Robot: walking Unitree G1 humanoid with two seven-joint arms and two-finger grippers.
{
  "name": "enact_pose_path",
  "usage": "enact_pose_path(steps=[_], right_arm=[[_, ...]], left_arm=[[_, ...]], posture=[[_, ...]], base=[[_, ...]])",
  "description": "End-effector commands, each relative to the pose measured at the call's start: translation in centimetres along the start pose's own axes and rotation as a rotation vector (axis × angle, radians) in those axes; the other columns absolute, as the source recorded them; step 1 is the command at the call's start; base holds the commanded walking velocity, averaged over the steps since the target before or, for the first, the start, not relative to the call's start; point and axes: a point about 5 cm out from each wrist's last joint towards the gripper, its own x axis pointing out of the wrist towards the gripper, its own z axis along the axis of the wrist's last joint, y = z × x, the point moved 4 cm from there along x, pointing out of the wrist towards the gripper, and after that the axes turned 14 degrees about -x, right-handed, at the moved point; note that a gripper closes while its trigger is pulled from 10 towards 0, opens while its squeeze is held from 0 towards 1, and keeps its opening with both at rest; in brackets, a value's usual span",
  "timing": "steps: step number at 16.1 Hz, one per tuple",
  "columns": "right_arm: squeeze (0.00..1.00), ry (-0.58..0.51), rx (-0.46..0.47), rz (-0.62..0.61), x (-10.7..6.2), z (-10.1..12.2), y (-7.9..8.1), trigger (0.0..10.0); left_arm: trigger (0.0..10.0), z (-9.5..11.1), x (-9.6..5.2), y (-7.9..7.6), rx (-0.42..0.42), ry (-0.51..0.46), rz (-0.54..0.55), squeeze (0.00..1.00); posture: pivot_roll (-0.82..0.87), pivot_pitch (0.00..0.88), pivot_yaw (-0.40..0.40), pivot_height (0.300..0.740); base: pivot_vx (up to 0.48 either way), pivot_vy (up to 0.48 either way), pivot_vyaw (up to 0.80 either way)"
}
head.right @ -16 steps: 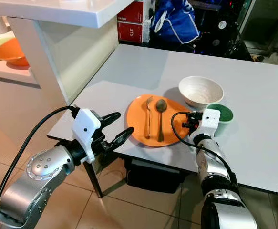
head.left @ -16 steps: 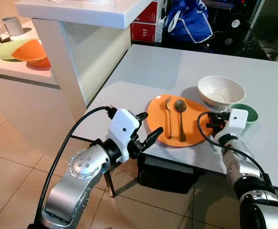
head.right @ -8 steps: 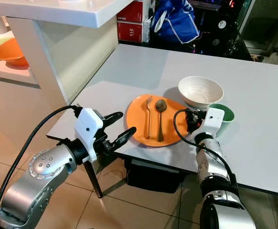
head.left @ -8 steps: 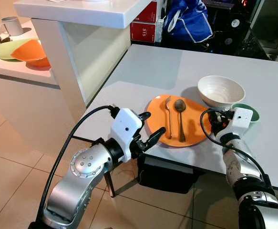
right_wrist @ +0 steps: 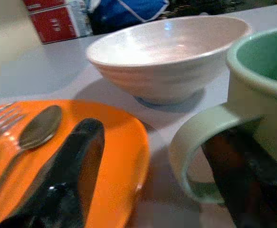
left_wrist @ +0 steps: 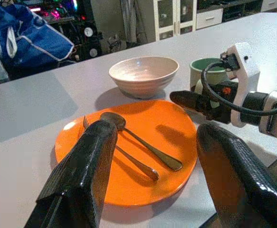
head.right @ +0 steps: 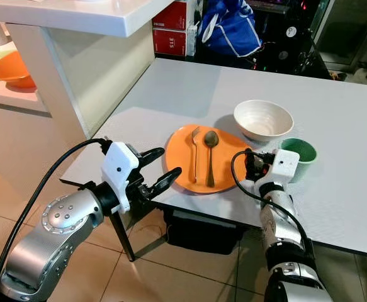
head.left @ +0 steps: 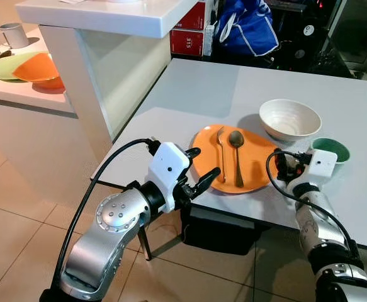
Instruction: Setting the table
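An orange plate (head.left: 252,157) lies near the front edge of the grey table (head.left: 189,94), with a fork (head.left: 221,154) and a spoon (head.left: 237,151) side by side on it. Behind the plate to the right sits a white bowl (head.left: 290,118). A green mug (head.left: 330,150) stands to the right of the plate. My left gripper (head.left: 205,162) is open at the plate's left rim, one finger over it. My right gripper (head.left: 284,167) is open between plate and mug. In the right wrist view the mug's handle (right_wrist: 188,156) sits between the fingers (right_wrist: 76,161).
A white counter (head.left: 101,12) rises at the table's left. A lower shelf beyond it holds orange and green plates (head.left: 35,66) and a grey cup (head.left: 13,34). A blue bag (head.left: 246,28) and red boxes (head.left: 189,41) stand behind the table. A dark box (head.left: 214,229) sits underneath.
My right gripper and the green mug have shifted a little to the right, away from the plate. My left gripper has edged closer to the plate's left rim.
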Motion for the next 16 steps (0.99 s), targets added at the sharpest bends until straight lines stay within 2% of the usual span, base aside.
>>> enact_pose_path(steps=[1,2,13,16], right_arm=[[0.78,-0.001,0.003,-0.02,0.0,0.1,-0.2,10.0],[0.0,-0.006,0.006,-0.018,-0.2,0.0,-0.2,10.0],[0.0,-0.082,-0.01,0.034,-2.5,0.2,0.9,10.0],[0.0,-0.109,-0.02,0.111,-3.1,0.5,2.0,10.0]], left_arm=[[10.0,0.2,0.2,-0.3,0.011,-0.004,-0.027,0.0],[10.0,0.1,0.2,-0.3,0.011,-0.003,-0.029,0.0],[10.0,-0.1,0.3,-0.6,0.009,-0.008,-0.027,0.0],[10.0,0.0,0.5,-0.6,0.008,-0.012,-0.029,0.0]], posture=[[-0.03,0.0,0.042,0.74],[-0.03,0.0,0.044,0.74],[-0.04,0.0,0.033,0.74],[-0.05,0.0,0.038,0.74]], base=[[0.0,0.0,0.0],[0.0,0.0,0.0],[0.0,0.0,0.0],[0.0,0.0,0.0]])
